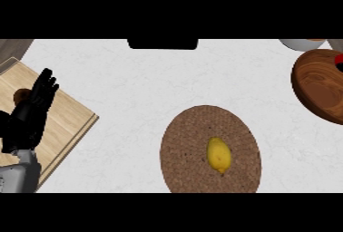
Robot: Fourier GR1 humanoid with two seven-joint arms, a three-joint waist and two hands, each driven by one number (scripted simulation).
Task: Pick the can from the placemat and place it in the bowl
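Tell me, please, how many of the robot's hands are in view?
1: the left hand, open with fingers up, over the wooden board at the left edge. The right hand is out of view.

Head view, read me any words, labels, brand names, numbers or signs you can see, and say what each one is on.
None: no readable text shows anywhere.
Lemon: plain yellow, no label.
Round woven placemat: no print.
Wooden bowl: no markings; a small red and black thing at its rim is cut off by the edge, nothing legible.
Wooden board: blank.
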